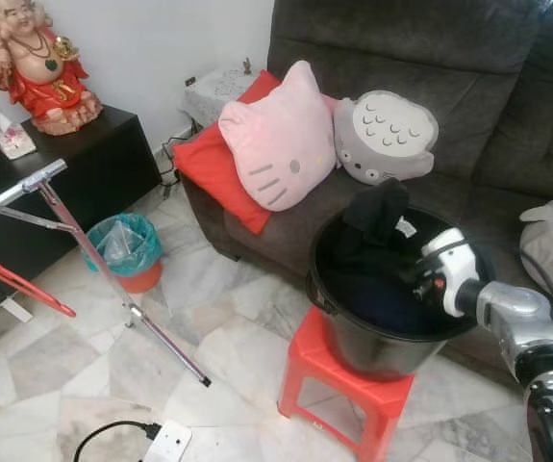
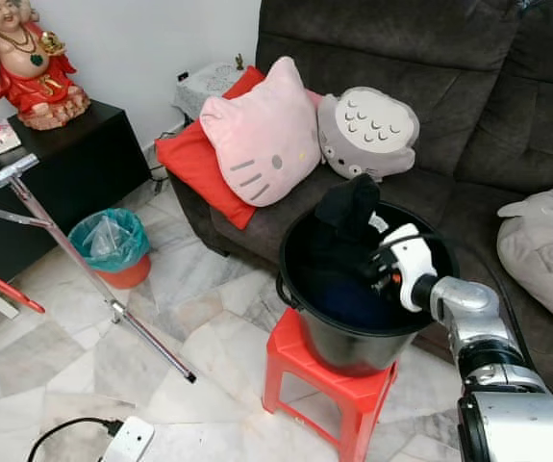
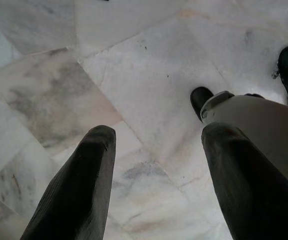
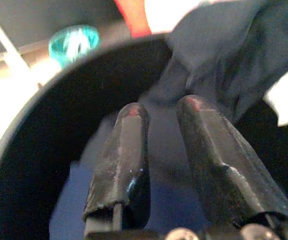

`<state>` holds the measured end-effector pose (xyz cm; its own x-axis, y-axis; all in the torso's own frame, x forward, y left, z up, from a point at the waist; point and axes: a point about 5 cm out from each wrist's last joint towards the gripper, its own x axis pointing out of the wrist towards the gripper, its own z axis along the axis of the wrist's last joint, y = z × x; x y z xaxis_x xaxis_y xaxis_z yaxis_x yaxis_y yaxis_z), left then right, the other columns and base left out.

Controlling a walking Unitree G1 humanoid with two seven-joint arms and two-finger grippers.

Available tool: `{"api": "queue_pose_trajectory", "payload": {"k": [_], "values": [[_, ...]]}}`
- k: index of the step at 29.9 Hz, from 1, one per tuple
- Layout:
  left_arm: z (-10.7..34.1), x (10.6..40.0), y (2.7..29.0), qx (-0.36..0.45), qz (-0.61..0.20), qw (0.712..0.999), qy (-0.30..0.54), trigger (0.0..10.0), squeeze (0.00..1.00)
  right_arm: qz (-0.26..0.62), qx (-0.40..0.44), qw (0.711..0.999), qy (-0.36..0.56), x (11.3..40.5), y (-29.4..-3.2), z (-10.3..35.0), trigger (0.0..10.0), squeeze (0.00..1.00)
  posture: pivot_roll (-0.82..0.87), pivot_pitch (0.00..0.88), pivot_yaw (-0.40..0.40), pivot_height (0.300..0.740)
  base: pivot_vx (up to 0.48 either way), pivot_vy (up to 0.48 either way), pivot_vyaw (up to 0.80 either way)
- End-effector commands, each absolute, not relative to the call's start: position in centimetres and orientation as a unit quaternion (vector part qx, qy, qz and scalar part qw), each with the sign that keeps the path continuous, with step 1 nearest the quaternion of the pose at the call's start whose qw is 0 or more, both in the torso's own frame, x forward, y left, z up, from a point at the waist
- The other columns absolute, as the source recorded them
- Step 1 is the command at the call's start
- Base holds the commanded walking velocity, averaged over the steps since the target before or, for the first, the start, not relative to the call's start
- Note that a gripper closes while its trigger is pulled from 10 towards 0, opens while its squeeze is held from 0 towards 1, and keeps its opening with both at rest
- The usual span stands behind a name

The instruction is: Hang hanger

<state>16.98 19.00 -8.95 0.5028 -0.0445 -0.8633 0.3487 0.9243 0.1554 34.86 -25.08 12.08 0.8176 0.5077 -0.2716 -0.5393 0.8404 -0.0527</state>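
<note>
A black bucket (image 1: 372, 348) stands on a red plastic stool (image 1: 345, 383) in front of the sofa. Dark clothes (image 1: 377, 217) are heaped in it, and one piece sticks up over the far rim. My right gripper (image 4: 164, 110) reaches down inside the bucket from the right. Its fingers are partly open just in front of the dark cloth (image 4: 234, 55), with nothing visible between them. No hanger can be made out in the bucket. A silver drying rack rail (image 1: 26, 188) with a red bar (image 1: 21, 281) stands at the far left. My left gripper (image 3: 156, 132) hangs open over the marble floor.
A dark sofa (image 1: 468, 106) with a pink cat cushion (image 1: 278, 135), a red pillow and a grey plush lies behind the bucket. A teal-lined bin (image 1: 124, 248) sits beside the rack's slanted leg (image 1: 122, 298). A black cabinet (image 1: 93, 164) carries a red statue. A power strip (image 1: 168, 443) lies on the floor.
</note>
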Motion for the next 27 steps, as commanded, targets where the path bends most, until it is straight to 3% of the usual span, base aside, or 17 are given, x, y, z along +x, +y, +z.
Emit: {"api": "queue_pose_trajectory", "payload": {"k": [1, 10, 11, 17, 22, 26, 27], "values": [[-9.3, 16.1, 19.8, 0.163, -0.106, 0.842, 0.503, 10.0, 0.0, 0.282, -0.061, 0.954, 0.077, 35.6, -24.5, 13.7, 0.0, 0.0, -0.11, 0.0, 0.103, 0.74, 0.0, 0.0, 0.0], [-9.1, 16.5, 19.5, 0.162, -0.112, 0.844, 0.498, 10.0, 0.0, 0.3, -0.081, 0.95, 0.045, 35.8, -23.7, 14.8, 0.0, 0.0, -0.12, 0.0, 0.106, 0.74, 0.0, 0.0, 0.0], [-9.1, 16.7, 19.4, 0.162, -0.113, 0.846, 0.495, 10.0, 0.0, 0.294, -0.087, 0.951, 0.048, 35.7, -23.7, 14.6, 10.0, 0.0, -0.12, 0.0, 0.104, 0.74, 0.0, 0.0, 0.0], [-9.0, 16.8, 19.3, 0.159, -0.114, 0.848, 0.493, 10.0, 0.0, 0.247, -0.067, 0.964, 0.078, 34.8, -23.8, 12.0, 10.0, 0.0, -0.11, 0.003, 0.101, 0.74, 0.0, 0.0, 0.0], [-9.0, 16.6, 19.4, 0.155, -0.103, 0.853, 0.488, 10.0, 0.0, 0.123, -0.062, 0.99, -0.035, 34.9, -24.0, 13.8, 10.0, 0.0, -0.12, 0.008, 0.099, 0.74, 0.0, 0.0, 0.0], [-9.0, 16.7, 19.5, 0.154, -0.1, 0.854, 0.486, 10.0, 0.0, 0.098, -0.054, 0.992, -0.062, 34.7, -23.9, 14.1, 10.0, 0.0, -0.12, 0.009, 0.098, 0.74, 0.0, 0.0, 0.0], [-8.9, 16.8, 19.5, 0.154, -0.097, 0.857, 0.482, 10.0, 0.0, 0.026, -0.057, 0.99, -0.13, 33.3, -23.7, 14.5, 10.0, 0.0, -0.11, 0.014, 0.093, 0.74, 0.0, 0.0, 0.0]]}}
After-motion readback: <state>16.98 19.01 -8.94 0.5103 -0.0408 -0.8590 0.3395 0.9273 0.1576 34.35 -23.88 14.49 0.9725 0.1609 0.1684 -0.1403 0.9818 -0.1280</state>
